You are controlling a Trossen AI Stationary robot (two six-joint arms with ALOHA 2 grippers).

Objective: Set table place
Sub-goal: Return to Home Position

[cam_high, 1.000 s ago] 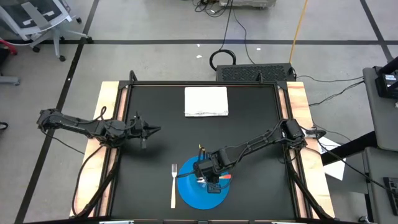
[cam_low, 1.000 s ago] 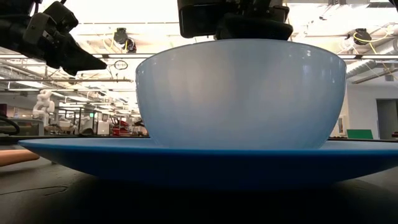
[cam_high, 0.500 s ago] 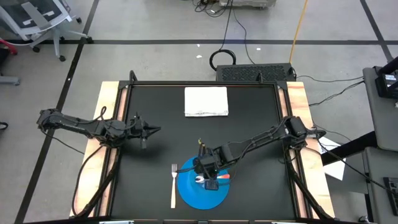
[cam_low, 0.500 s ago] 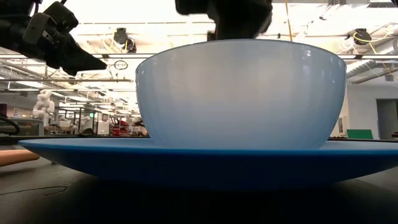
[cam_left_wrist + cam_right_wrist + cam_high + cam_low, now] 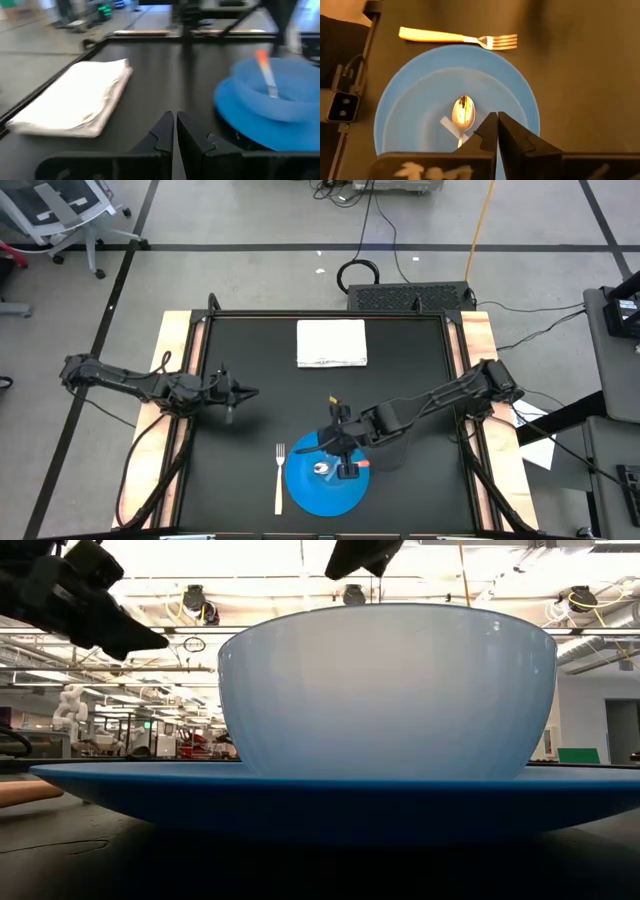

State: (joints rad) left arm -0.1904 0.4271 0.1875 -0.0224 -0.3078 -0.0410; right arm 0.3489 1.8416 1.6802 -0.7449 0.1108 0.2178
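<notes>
Your right arm comes in from the right edge of the large square matte black table point(image 5: 270, 360) and runs slantwise toward its front middle. Its wrist is bent downward. The right gripper point(image 5: 347, 470) hangs above the place setting, pointing down at it, and in the low view it is clear above the bowl's rim. Its two fingers point(image 5: 487, 131) are pressed together with nothing between them.

Below it, the flat round blue plate point(image 5: 305, 492) lies near the front edge of the table. The smaller translucent blue bowl point(image 5: 390, 690) sits at the plate's centre. The orange-handled metal spoon point(image 5: 265, 70) is in the bowl, metal end on the bottom and handle leaning up over the rim. The pale-handled metal fork point(image 5: 279, 478) lies flat on the table just beside the plate's left side, tines toward the far edge.

Your left arm stretches in from the left edge, roughly level and raised off the table. The left gripper point(image 5: 245, 392) points toward the table's middle, fingers closed on nothing. A folded white napkin point(image 5: 332, 343) lies near the far edge, well apart from the plate.
</notes>
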